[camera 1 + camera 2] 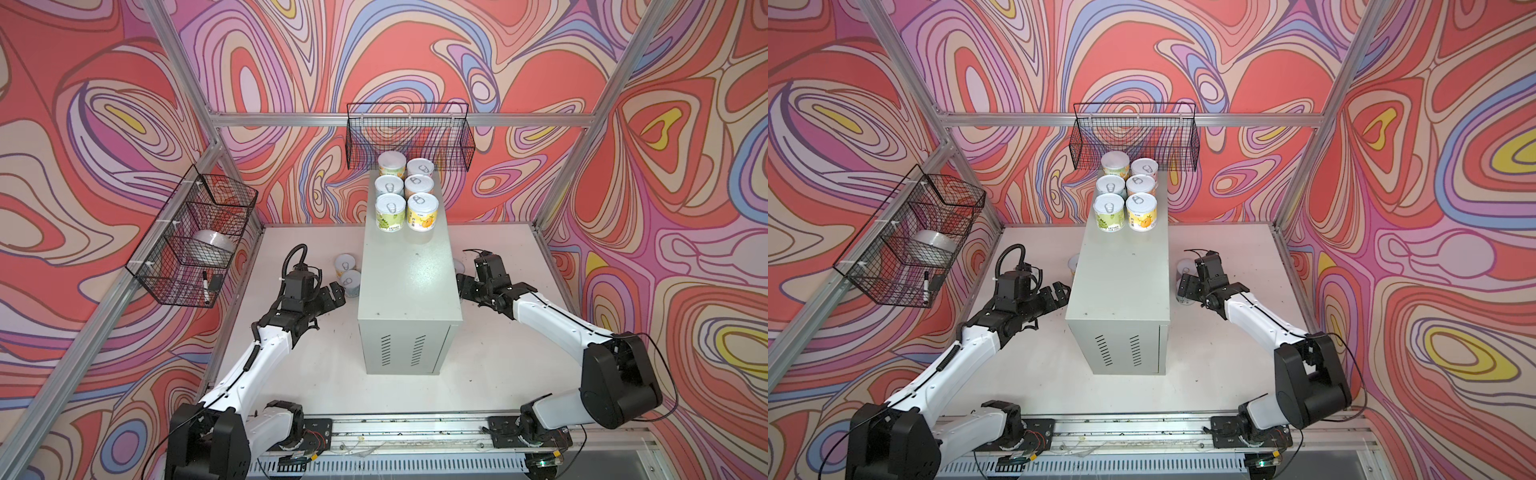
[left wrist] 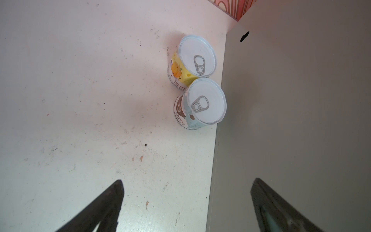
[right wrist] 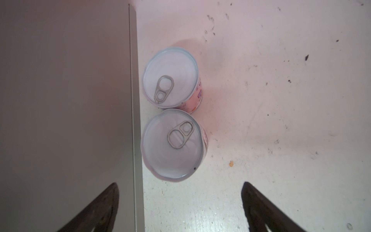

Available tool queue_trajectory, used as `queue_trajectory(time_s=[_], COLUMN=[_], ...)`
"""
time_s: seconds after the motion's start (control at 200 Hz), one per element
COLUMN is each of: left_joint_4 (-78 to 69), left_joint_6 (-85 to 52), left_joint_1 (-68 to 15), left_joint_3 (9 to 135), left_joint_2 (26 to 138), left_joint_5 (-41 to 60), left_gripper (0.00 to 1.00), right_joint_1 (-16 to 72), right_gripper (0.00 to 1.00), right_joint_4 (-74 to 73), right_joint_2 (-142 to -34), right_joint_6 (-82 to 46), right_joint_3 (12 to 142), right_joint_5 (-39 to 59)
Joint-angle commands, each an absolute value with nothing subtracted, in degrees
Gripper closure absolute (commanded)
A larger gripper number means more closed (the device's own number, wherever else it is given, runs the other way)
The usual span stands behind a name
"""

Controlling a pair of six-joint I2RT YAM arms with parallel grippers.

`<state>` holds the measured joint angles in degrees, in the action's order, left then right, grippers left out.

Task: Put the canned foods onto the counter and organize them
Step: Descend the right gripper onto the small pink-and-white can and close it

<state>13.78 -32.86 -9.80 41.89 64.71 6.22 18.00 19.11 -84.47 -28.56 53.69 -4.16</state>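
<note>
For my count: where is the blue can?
The blue can stands on the table, left of the cabinet in a top view, beside the yellow can.

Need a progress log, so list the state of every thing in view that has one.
Six cans: upright on the counter, two rows of three at its far end.
Yellow can: upright on the tabletop, not yet placed.
Pale blue can: upright on the tabletop, not yet placed.
Pink can: upright on the tabletop.
Can beside it: upright on the tabletop.
Left gripper: open, empty.
Right gripper: open, empty.
</note>
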Motion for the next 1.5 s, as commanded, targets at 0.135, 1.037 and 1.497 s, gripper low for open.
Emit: queue_trajectory(time_s=[0.135,1.037,1.497], left_joint_4=[12.64,13.7,13.01], left_joint_6=[-33.36,-32.96,-33.17], left_joint_1=[-10.2,-10.37,-10.37], left_joint_3=[41.86,41.05,41.11], left_joint_2=[64.16,63.31,64.4], left_joint_5=[6.51,5.94,6.41], left_gripper=[0.01,0.01,0.02], right_joint_1=[18.28,23.11,23.11], right_gripper=[0.02,0.08,1.0], right_joint_4=[13.9,19.69,16.79], right_joint_2=[-90.42,-108.25,-106.32], right_joint_6=[-27.47,-27.22,-28.0], right_joint_3=[56.16,67.3,64.26], right_joint_5=[-6.82,-15.13,-13.82])
